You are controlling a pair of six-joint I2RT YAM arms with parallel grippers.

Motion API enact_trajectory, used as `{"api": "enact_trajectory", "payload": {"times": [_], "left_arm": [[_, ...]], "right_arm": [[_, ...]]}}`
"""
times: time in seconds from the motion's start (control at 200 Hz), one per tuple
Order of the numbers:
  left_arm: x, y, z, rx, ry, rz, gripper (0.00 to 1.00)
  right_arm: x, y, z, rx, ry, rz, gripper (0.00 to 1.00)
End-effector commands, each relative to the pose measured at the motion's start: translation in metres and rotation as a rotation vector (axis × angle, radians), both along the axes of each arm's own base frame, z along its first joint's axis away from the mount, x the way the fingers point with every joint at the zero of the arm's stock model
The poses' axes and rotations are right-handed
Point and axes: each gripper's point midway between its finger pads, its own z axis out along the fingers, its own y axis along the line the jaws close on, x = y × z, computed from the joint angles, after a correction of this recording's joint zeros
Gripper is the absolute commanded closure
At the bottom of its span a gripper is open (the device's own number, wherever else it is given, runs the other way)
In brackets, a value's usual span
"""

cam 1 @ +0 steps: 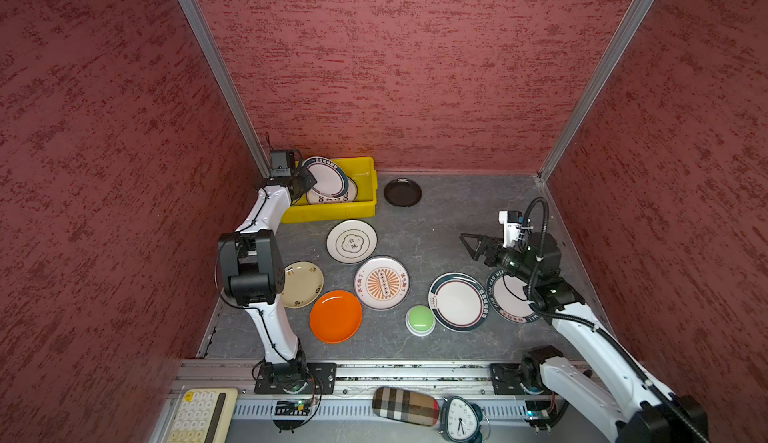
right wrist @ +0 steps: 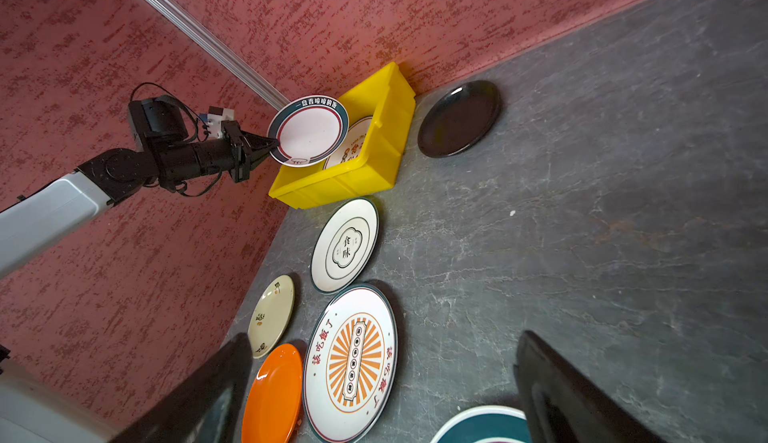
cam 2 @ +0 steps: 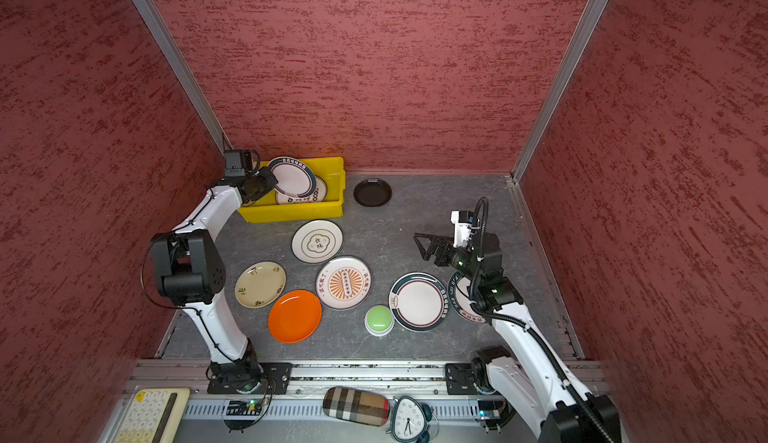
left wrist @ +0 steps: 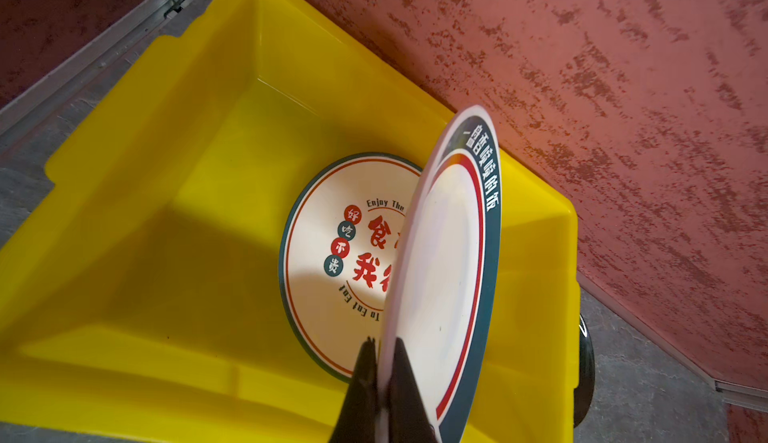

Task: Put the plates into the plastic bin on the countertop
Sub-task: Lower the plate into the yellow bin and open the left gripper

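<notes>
Over bin (left wrist: 166, 129), far-left corner | left gripper (left wrist: 384, 343) pinching rim of green-rimmed plate (left wrist: 444, 254), steeply tilted above printed plate (left wrist: 332, 254) lying inside | right gripper (cam 1: 469, 247) wide, empty, above countertop (cam 1: 449, 220) | step: drop-off; seven plates left outside | next: lower, level, release.

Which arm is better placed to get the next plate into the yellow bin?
Left. The left gripper pinches a green-rimmed plate by its edge, tilted over the bin. The right gripper hangs open and empty, farther away.

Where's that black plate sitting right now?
In both top views the black plate lies flat on the countertop near the back wall, just right of the yellow bin.
</notes>
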Motion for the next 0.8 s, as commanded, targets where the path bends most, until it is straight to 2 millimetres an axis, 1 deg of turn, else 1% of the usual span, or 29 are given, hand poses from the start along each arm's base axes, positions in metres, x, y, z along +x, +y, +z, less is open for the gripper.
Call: {"api": "enact_trajectory", "payload": {"times": [0.0, 0.15, 0.466, 0.501, 0.581, 0.671, 0.797], "left_arm": [[0.011, -0.001, 0.003, 0.009, -0.017, -0.020, 1.00], [0.020, -0.001, -0.013, -0.002, 0.008, -0.024, 1.00], [0.029, 0.004, -0.048, -0.011, 0.074, 0.001, 1.00], [0.031, 0.004, -0.050, -0.015, 0.073, -0.005, 0.98], [0.034, 0.003, -0.055, -0.019, 0.082, -0.015, 0.98], [0.037, 0.004, -0.058, -0.013, 0.093, -0.023, 0.91], [0.040, 0.004, -0.060, -0.014, 0.097, -0.032, 0.89]], "right_arm": [[0.006, 0.005, 0.031, 0.026, -0.081, 0.014, 0.01], [0.012, 0.005, 0.033, 0.015, -0.064, 0.010, 0.01], [0.028, 0.005, 0.026, -0.025, -0.016, -0.008, 0.01], [0.030, 0.006, 0.027, -0.023, -0.017, -0.007, 0.01], [0.035, 0.007, 0.026, -0.023, -0.015, -0.009, 0.01], [0.039, 0.007, 0.023, -0.028, -0.003, -0.015, 0.01], [0.044, 0.009, 0.020, -0.034, 0.010, -0.007, 0.01]]}}
